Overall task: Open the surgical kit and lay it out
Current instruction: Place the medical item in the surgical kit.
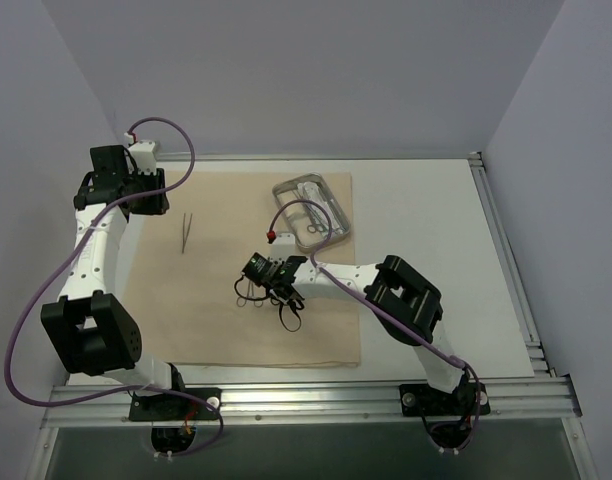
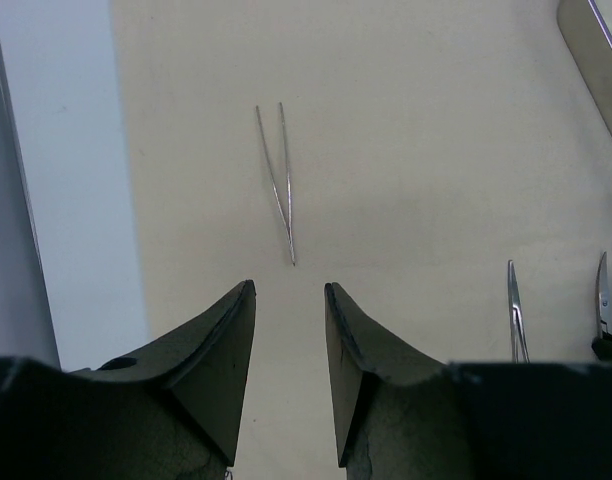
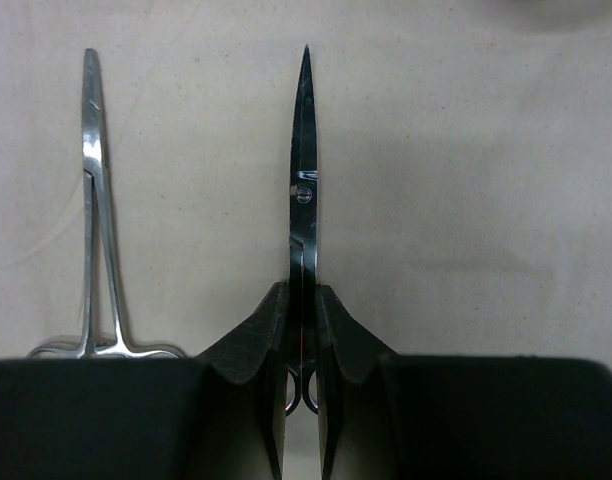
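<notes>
The beige cloth wrap (image 1: 216, 320) lies spread flat on the table. The steel tray (image 1: 335, 207) stands at its far right corner with thin metal instruments in it. The tweezers (image 1: 186, 232) lie on the cloth's left part and show in the left wrist view (image 2: 278, 180). My left gripper (image 2: 289, 290) is open and empty, hovering just short of them. My right gripper (image 3: 303, 295) is shut on the scissors (image 3: 303, 170) near their rings, blades pointing away, just over mid-cloth (image 1: 269, 275). The forceps (image 3: 94, 200) lie on the cloth beside them. A packet and gauze pads are visible in the tray.
The white tabletop (image 1: 426, 230) runs right of the cloth to a metal rail (image 1: 506, 250). An aluminium rail (image 1: 316, 400) carries both arm bases at the near edge. Purple cables (image 1: 176, 130) loop round the left arm. White walls enclose the back and sides.
</notes>
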`<control>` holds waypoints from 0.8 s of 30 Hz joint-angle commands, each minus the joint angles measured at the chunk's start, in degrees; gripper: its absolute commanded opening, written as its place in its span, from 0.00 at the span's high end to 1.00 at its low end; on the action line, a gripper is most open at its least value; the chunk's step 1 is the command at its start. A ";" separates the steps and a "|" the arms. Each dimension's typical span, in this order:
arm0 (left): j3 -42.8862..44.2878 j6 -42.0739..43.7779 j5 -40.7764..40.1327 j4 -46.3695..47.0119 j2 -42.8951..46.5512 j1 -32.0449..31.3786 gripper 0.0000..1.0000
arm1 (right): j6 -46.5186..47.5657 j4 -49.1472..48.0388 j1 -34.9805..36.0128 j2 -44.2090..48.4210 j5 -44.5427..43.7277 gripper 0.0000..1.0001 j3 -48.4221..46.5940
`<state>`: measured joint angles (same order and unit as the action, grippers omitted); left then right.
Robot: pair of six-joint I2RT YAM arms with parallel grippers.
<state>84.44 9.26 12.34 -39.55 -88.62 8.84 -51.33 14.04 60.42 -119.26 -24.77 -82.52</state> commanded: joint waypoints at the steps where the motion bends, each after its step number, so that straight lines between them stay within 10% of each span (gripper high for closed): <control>1: 0.28 0.32 0.67 2.28 2.05 0.48 0.57 | 0.27 4.24 0.22 0.08 -3.79 1.00 -1.07; 12: 0.19 1.29 0.14 2.37 1.96 0.48 0.57 | 1.06 3.01 0.05 -2.11 0.25 0.99 -2.47; 24: 0.37 1.47 1.02 1.85 1.70 0.48 0.57 | 0.44 2.74 0.05 -0.62 -0.01 0.75 -2.56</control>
<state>84.33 10.13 12.40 -39.57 -88.62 8.84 -50.33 14.72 60.42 -120.33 -23.70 -83.85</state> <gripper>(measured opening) 0.432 0.244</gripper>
